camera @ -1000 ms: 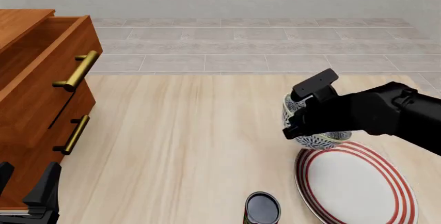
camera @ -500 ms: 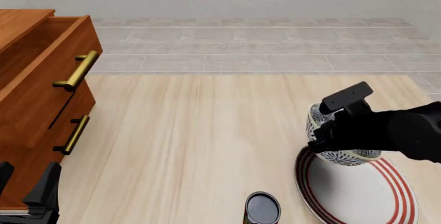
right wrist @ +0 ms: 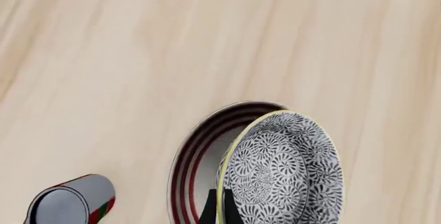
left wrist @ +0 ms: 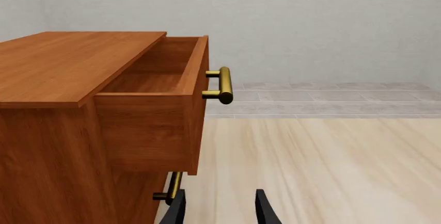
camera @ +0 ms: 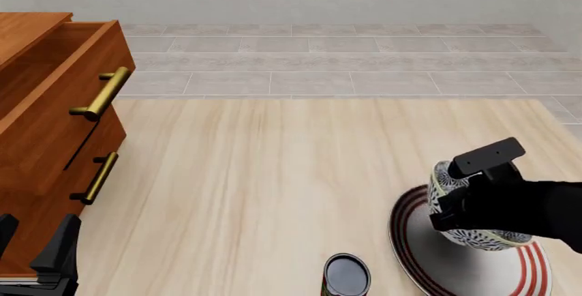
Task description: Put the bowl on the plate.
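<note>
Now the right gripper [right wrist: 219, 209], pinched on the rim of the bowl [camera: 473, 224], holds it directly above the plate [camera: 414, 248], so the move left is straight down; the left gripper [left wrist: 219, 211] idles open by the drawers.

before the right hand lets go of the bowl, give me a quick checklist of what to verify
1. Right hand pinches the rim of the deep blue-grey floral ceramic bowl: ok, in the right wrist view the fingers straddle the pale rim.
2. Bowl over the flat white plate with red rings: ok.
3. Bowl resting on the plate: cannot tell; its shadow falls on the plate, contact hidden.
4. Bowl level: cannot tell.
5. Small dark can apart from the plate: ok.
6. Left hand out of the way by the wooden drawer cabinet: ok.
</note>
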